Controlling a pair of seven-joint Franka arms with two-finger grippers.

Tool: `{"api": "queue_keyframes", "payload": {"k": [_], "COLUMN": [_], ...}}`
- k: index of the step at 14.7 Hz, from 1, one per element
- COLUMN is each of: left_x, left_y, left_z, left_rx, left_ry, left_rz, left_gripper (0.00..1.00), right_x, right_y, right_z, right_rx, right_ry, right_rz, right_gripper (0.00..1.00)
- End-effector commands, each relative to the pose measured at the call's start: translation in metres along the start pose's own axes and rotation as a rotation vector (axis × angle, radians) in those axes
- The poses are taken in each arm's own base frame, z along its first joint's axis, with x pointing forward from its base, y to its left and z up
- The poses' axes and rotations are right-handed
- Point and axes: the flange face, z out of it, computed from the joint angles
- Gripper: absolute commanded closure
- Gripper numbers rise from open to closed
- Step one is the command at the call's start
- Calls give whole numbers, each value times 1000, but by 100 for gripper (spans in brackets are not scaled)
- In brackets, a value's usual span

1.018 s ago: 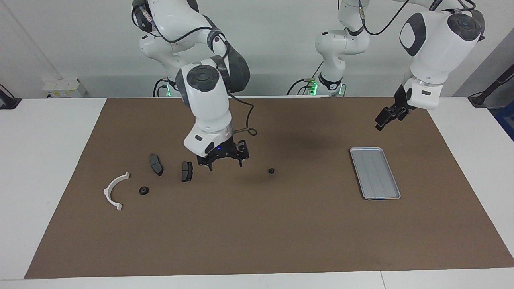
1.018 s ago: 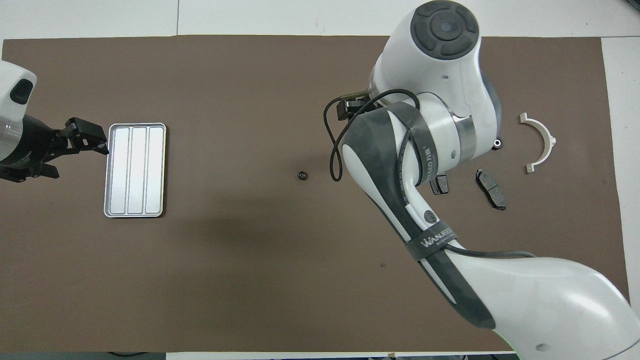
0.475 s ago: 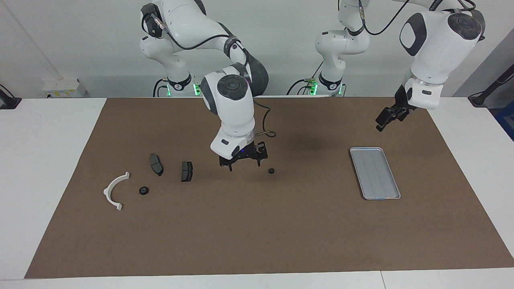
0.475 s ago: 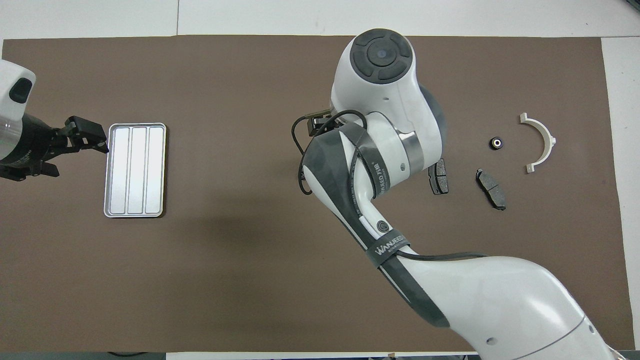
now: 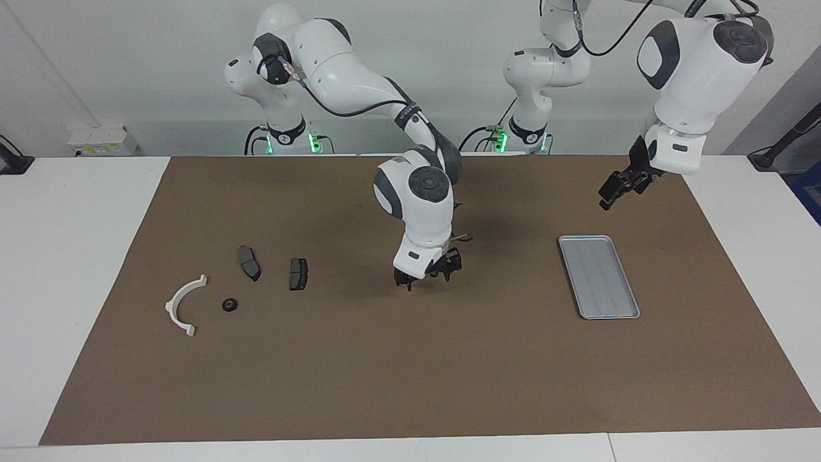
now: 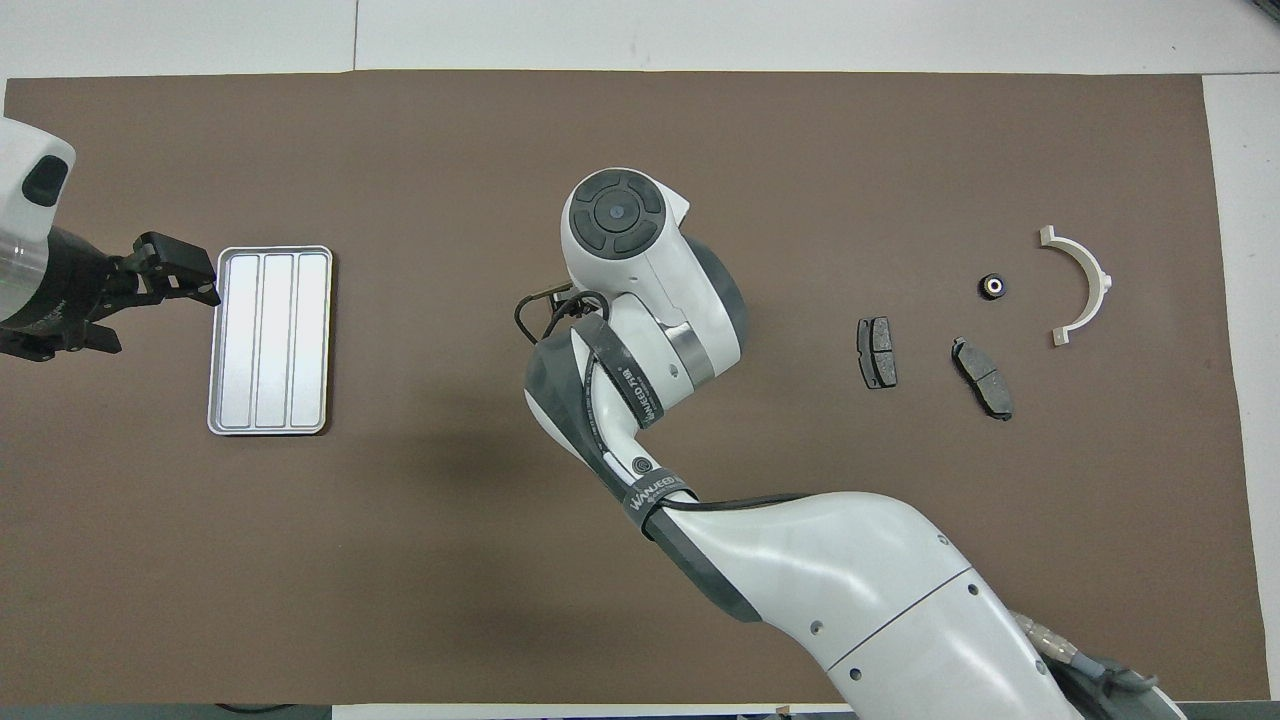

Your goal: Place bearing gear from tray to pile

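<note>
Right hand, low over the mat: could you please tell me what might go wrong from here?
1. The right hand hangs open just above the mat, and what lies beneath it is hidden in both views; a misaligned descent could jab the mat or flick a small part away.
2. The pads, gear and arc lie close together; a drop there could knock them.
3. The tray looks empty, so a return trip may find nothing.

You are in a robot lab: two white robot arms (image 5: 417, 199) stand at a white table (image 5: 77, 256) with a brown mat (image 5: 410, 359), by a plain white wall (image 5: 160, 64), with cables (image 5: 494, 128) and green lights.
</note>
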Motion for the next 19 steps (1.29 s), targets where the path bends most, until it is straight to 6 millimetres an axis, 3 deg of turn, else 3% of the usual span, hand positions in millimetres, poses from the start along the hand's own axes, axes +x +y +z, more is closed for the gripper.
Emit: {"api": "queue_keyframes", "payload": {"k": [1, 4, 11, 16, 19], "left_x": [-6, -6, -6, -6, -6], "left_y": [-2, -2, -2, -2, -2], "left_z": [-3, -3, -4, -4, -4], "left_rx": [-21, -21, -22, -22, -21], "left_ry": [8, 8, 11, 11, 10], "left_rz": [1, 1, 1, 1, 1], "left_gripper": [0, 0, 0, 0, 0], "right_x": [-4, -6, -42, -51, -48], "right_y": [-24, -25, 9, -13, -15], "right_z": [-4, -12, 45, 29, 21], "right_rx": [17, 26, 22, 35, 35], "right_ry": [6, 24, 26, -48, -54], "right_rz": [5, 0, -5, 35, 48], "right_gripper": [0, 0, 0, 2, 3]}}
